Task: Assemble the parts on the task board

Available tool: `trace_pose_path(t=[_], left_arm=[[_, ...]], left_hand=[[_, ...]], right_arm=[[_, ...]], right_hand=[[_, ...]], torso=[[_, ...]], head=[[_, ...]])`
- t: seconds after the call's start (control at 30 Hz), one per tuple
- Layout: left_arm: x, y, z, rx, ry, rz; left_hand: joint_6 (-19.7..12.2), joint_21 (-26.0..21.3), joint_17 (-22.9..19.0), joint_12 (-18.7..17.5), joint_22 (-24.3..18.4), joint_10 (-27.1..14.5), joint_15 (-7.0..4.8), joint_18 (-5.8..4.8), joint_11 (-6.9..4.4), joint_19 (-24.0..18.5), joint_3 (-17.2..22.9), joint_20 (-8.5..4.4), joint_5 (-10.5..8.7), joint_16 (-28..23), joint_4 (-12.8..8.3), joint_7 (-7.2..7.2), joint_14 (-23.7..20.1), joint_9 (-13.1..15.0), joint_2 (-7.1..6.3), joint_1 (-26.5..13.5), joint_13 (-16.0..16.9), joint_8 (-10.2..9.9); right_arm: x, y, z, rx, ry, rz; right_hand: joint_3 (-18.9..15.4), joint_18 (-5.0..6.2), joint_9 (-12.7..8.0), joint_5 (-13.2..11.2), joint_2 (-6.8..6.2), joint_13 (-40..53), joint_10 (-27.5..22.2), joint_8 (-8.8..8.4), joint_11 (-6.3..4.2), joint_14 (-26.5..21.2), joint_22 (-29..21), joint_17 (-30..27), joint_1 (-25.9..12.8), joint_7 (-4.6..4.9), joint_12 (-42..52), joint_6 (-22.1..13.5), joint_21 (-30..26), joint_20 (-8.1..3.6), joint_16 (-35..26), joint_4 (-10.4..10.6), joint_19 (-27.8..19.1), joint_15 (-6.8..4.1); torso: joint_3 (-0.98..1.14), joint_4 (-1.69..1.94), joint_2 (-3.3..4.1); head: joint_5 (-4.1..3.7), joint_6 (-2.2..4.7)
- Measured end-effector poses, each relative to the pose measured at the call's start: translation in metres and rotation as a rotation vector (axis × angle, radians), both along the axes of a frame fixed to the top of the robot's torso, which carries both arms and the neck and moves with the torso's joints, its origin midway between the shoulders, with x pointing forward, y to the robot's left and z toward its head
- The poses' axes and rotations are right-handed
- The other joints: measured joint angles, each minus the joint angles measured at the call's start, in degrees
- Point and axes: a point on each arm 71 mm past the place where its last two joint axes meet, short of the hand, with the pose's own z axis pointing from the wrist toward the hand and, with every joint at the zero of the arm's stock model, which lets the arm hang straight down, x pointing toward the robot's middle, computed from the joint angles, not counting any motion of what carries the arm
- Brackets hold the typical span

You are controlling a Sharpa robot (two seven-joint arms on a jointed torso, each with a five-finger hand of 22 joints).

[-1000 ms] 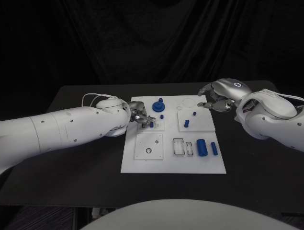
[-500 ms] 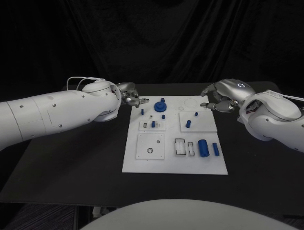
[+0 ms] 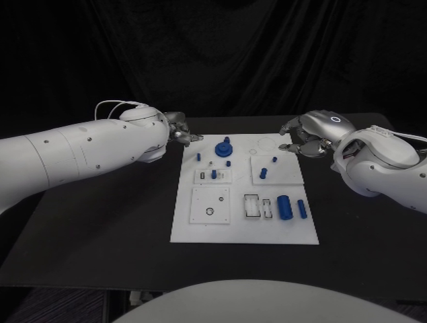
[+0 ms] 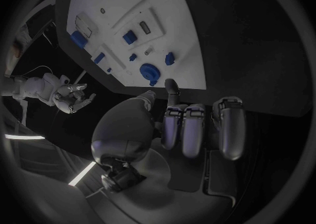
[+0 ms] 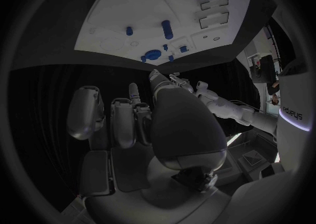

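Observation:
The white task board (image 3: 213,222) lies mid-table. A round blue knob (image 3: 223,149) stands near its far edge, with small blue pegs (image 3: 263,173) around the board's far half. A blue cylinder (image 3: 283,207) and a blue bar (image 3: 301,208) lie on the near right part. My left hand (image 3: 181,134) hovers off the board's far left corner, fingers loosely bent and holding nothing. In the left wrist view that hand (image 4: 187,126) faces the board (image 4: 171,13) and the knob (image 4: 149,70). My right hand (image 3: 300,142) (image 5: 141,116) hangs by the far right corner, also holding nothing.
The black table (image 3: 97,222) stretches to both sides of the board. Two rectangular slots (image 3: 251,206) and a round hole (image 3: 208,211) are in the board's near half. A black curtain hangs behind the table.
My left hand has drawn back from over the board's left middle to beyond its far left corner. The right hand has stayed where it was.

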Motion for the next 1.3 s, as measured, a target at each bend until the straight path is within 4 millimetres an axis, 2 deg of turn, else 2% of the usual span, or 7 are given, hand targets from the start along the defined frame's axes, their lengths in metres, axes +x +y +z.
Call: trace_pose_path(t=[0.47,0.7,0.93,1.3], left_arm=[[0.007,0.0,-0.011,0.039,0.051,0.006],[0.006,-0.001,-0.019,0.049,0.079,-0.001],[0.005,-0.002,-0.024,0.054,0.096,-0.006],[0.005,-0.002,-0.026,0.05,0.099,-0.014]], left_hand=[[-2.97,-0.5,-0.01,0.0,0.0,0.0,0.0,0.01,0.0,-0.22,-1.9,0.22,-0.77,0.0,-0.16,0.92,0.0,0.39,0.37,0.73,0.0,-1.9],[-3.69,-0.55,-0.01,0.0,0.0,-0.02,0.01,0.02,0.4,-0.43,-2.65,0.43,-0.77,0.0,-0.02,1.23,0.0,0.18,0.57,1.05,0.0,-3.07],[-3.89,-0.55,-0.02,0.0,-0.01,-0.02,0.21,0.02,0.4,-0.43,-2.68,0.43,-0.77,0.0,0.0,1.43,-0.21,0.02,0.58,1.05,0.0,-3.12],[-3.88,-0.77,-0.02,0.0,-0.01,0.14,0.21,0.02,0.56,-0.43,-2.84,0.43,-0.76,0.0,-0.16,1.42,-0.21,-0.04,0.87,1.35,0.0,-3.34]], right_arm=[[0.0,0.001,0.0,0.0,0.001,0.002],[0.0,0.001,0.0,0.002,0.003,0.002],[0.0,0.001,0.0,0.007,0.007,-0.001],[0.0,0.001,0.0,0.01,0.011,-0.002]], right_hand=[[0.0,0.0,-0.05,0.0,0.0,-0.01,0.0,0.0,0.0,0.0,0.04,-0.01,0.0,0.0,-0.28,0.0,0.0,0.0,0.0,0.0,0.0,0.0],[0.0,0.01,-0.05,0.0,0.0,-0.01,0.0,0.0,0.0,0.0,0.04,-0.01,0.0,0.0,-0.53,0.0,0.0,0.0,0.0,0.0,0.0,0.0],[0.0,0.0,-0.05,0.0,0.0,-0.01,0.0,0.0,0.0,0.0,0.03,-0.01,0.0,0.0,-0.54,0.0,0.0,0.0,0.0,0.0,0.0,0.0],[-0.16,0.0,-0.12,0.0,0.0,-0.02,0.0,0.0,0.0,0.0,0.02,-0.01,0.0,0.0,-0.54,0.0,0.0,0.0,0.0,-0.16,0.0,0.0]], torso=[[-0.44,-0.31,0.85],[-0.58,-0.46,1.3],[-0.58,-0.56,1.57],[-0.52,-0.59,1.53]], head=[[0.29,0.0],[0.36,0.0],[0.36,0.0],[0.14,0.0]])
